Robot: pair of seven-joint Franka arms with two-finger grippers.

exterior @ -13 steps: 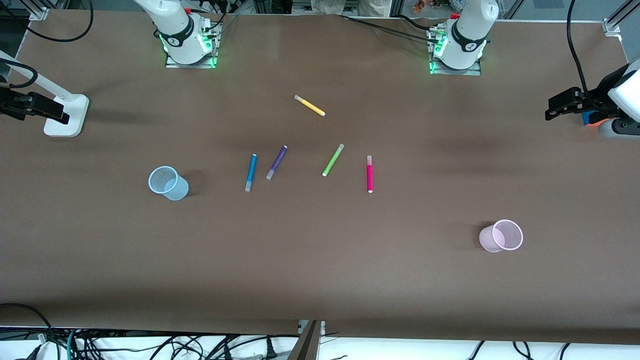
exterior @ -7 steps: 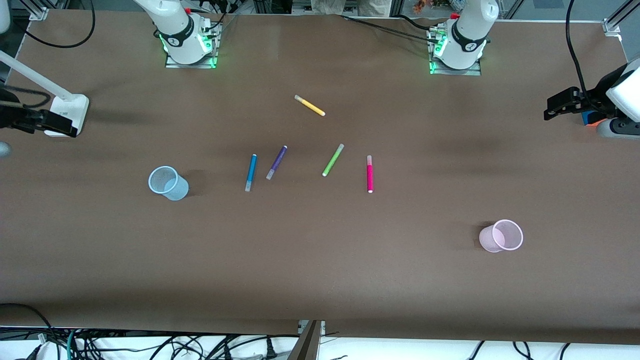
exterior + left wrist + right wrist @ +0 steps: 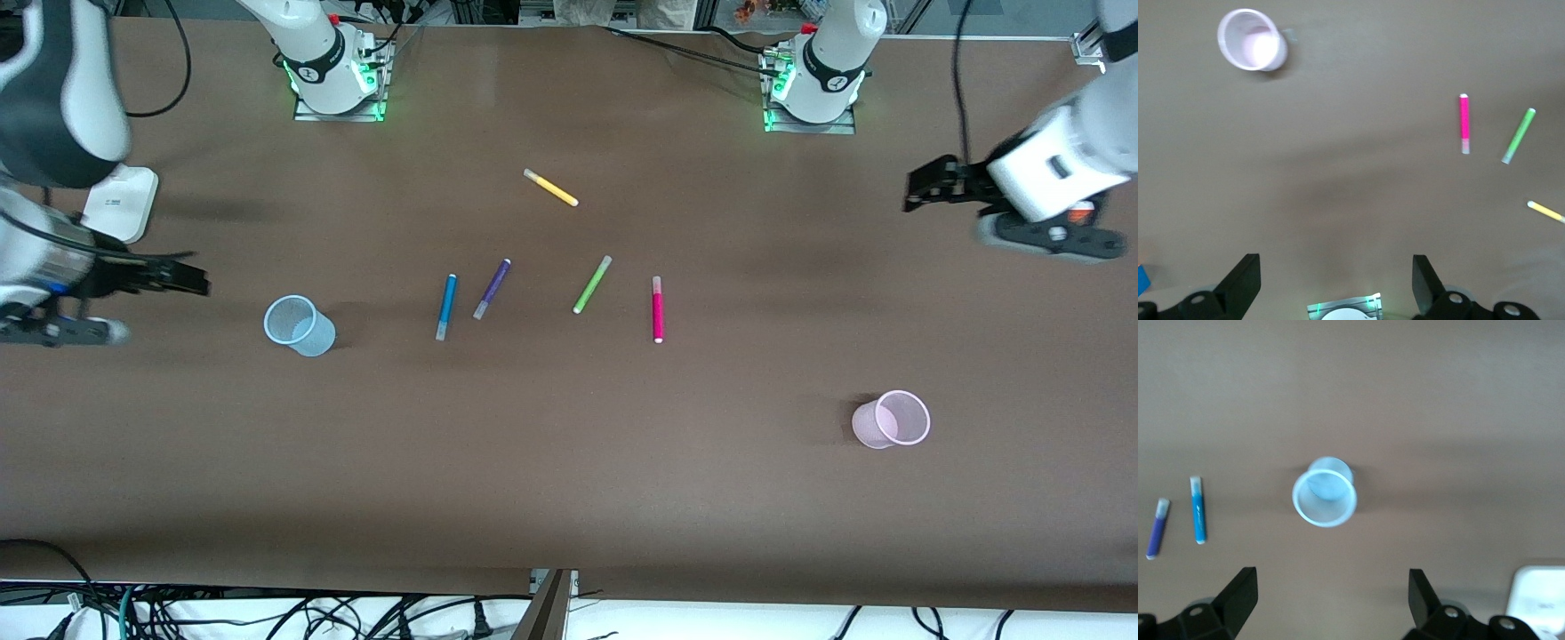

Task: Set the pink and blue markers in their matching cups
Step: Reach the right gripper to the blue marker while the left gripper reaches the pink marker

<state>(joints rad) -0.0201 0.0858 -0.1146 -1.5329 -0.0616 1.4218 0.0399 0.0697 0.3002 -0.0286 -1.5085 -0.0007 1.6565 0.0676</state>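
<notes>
The blue marker (image 3: 446, 306) and the pink marker (image 3: 658, 309) lie flat near the table's middle. The pale blue cup (image 3: 298, 325) stands toward the right arm's end. The pale pink cup (image 3: 892, 419) stands toward the left arm's end, nearer the front camera. My right gripper (image 3: 182, 277) is open and empty, up over the table beside the blue cup; its wrist view shows the cup (image 3: 1325, 499) and blue marker (image 3: 1198, 509) past the gripper (image 3: 1331, 593). My left gripper (image 3: 929, 185) is open and empty over the left arm's end; its wrist view shows the pink cup (image 3: 1251, 49) and pink marker (image 3: 1464, 123) past the gripper (image 3: 1336, 277).
A purple pen (image 3: 492, 288) lies beside the blue marker. A lime-green pen (image 3: 592, 284) lies beside the pink marker. A yellow pen (image 3: 551, 188) lies farther from the front camera. A white stand base (image 3: 120, 203) sits at the right arm's end.
Both arms have swung in from the table's ends toward its middle. The right gripper now hangs beside the blue cup. Markers and cups have not moved.
</notes>
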